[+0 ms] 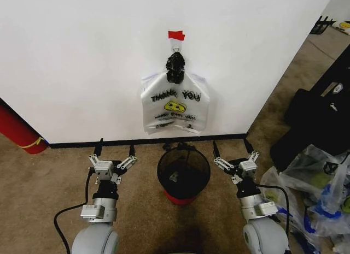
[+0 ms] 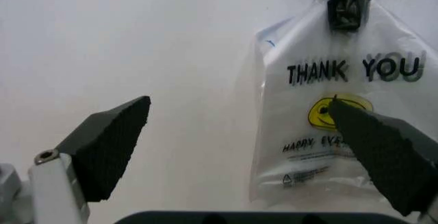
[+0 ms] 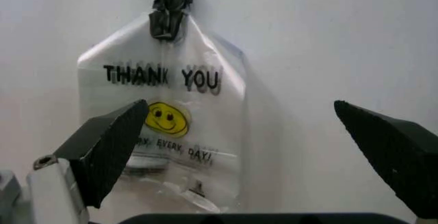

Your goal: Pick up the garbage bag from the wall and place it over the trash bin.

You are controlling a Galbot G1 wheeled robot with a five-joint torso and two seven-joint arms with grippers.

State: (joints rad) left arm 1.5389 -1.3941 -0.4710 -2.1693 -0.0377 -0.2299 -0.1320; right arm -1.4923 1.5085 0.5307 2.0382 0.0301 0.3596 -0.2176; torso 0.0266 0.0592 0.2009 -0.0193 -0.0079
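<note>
- Garbage bag: hangs flat against the wall, suspended from a dark bunched knot at its top, directly beneath a small red tape strip. The black "THANK YOU" lettering and the yellow smiley print face outward. No gripper touches it.
- Trash bin: round black wire-mesh body on a red base, upright on the carpeted floor, just in front of the black baseboard and directly below the bag. The bag's lower edge hangs just above the bin rim; contact cannot be confirmed.
- Left gripper: released — jaws spread wide, grasping nothing. It is held low to the left of the bin, fingertips directed toward the wall. In the left wrist view the bag lies ahead of it, offset toward the inner finger.
- Right gripper: released — jaws spread wide, grasping nothing. It is held low to the right of the bin, level with the left gripper. In the right wrist view the bag lies ahead, offset toward the inner finger.
- Surroundings: a red cylinder with a yellow band leans at the wall on the left; clear bags with green and blue contents lie on the floor on the right.
</note>
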